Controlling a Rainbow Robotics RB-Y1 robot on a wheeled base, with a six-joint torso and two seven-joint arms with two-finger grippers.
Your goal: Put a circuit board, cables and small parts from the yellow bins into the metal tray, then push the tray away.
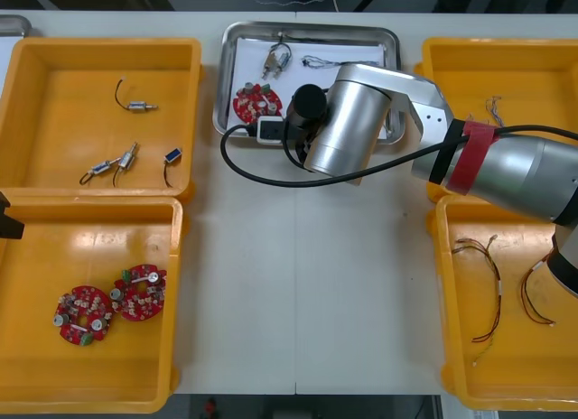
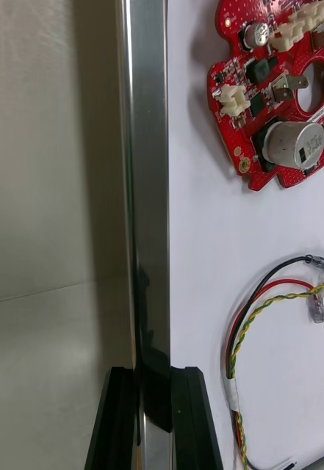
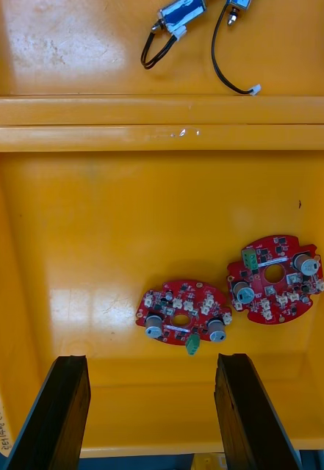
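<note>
Seen from above, the right arm (image 1: 361, 112) reaches across the table, its wrist low over the near rim of the metal tray (image 1: 312, 28). The right wrist view gives the close detail. The right gripper (image 2: 153, 373) has its black fingers narrowly apart, with the tray's shiny rim clamped between them. On the tray's white floor, just inside that rim, lie a red circuit board (image 2: 272, 95) and a cable (image 2: 268, 297) of black, red and yellow strands. The two lie apart from each other.

The overhead view adds small metal parts (image 1: 275, 60) and a thin cable (image 1: 327, 61) at the tray's far end.

The left gripper (image 3: 153, 360) hangs over the near left yellow bin (image 3: 162, 198). Its fingers are wide apart and hold nothing. Two loose circuit boards (image 3: 182, 312) lie side by side on the bin floor beyond them. Past that bin's wall, the far left bin (image 3: 59, 44) holds more small metal parts, each with a wire tail.
</note>
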